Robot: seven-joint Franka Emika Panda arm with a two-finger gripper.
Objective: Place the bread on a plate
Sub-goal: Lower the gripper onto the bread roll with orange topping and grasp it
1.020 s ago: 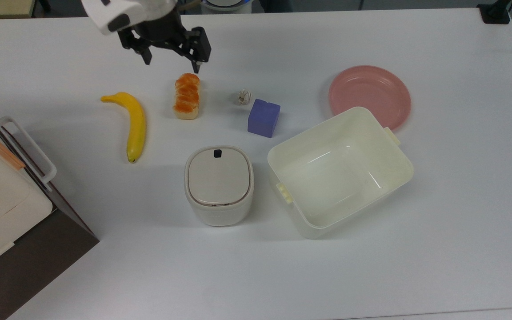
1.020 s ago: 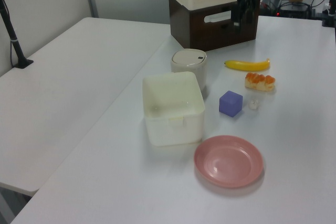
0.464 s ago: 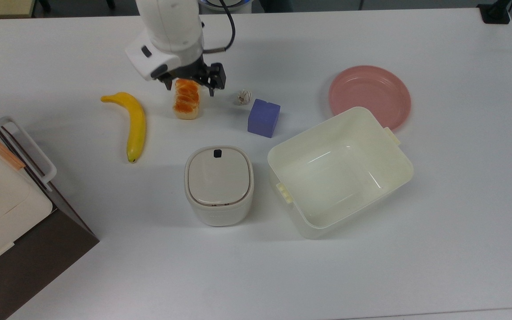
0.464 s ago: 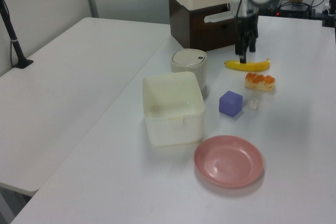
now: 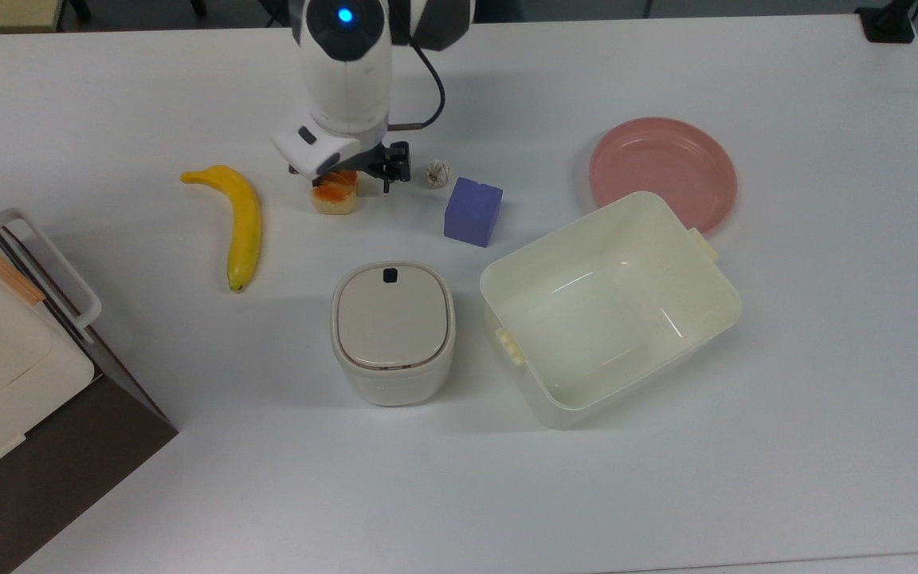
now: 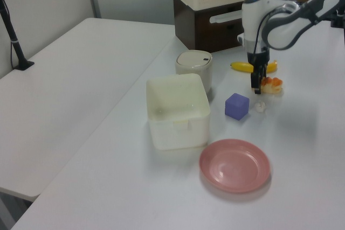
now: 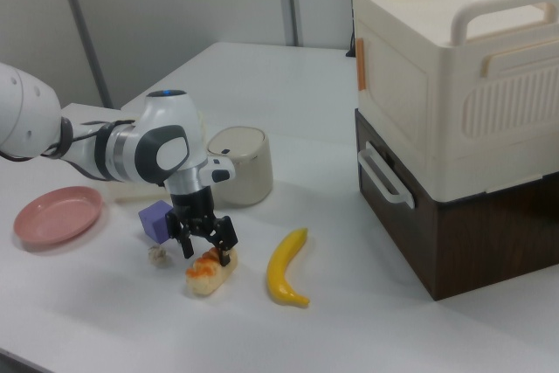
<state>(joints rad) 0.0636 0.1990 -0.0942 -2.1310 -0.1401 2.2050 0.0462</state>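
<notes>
While gripper [image 7: 207, 249] straddled glossy lumpy bread [image 7: 210, 272] with fingers spread wide, I saw round pink plate [image 5: 663, 171] well apart.

On your table [image 5: 786, 446] you have one bread [image 5: 335, 196], one banana [image 5: 241, 219], one purple cube [image 5: 472, 210], one crumpled wad [image 5: 437, 173] and one pink plate [image 5: 662, 169]. You also have one open cream tub [image 5: 609, 307], one lidded round-cornered canister [image 5: 392, 332] and one cream-and-brown box with handles [image 7: 454, 120]. One arm [image 7: 131, 150] with one gripper [image 7: 203, 246] completes your count.
</notes>
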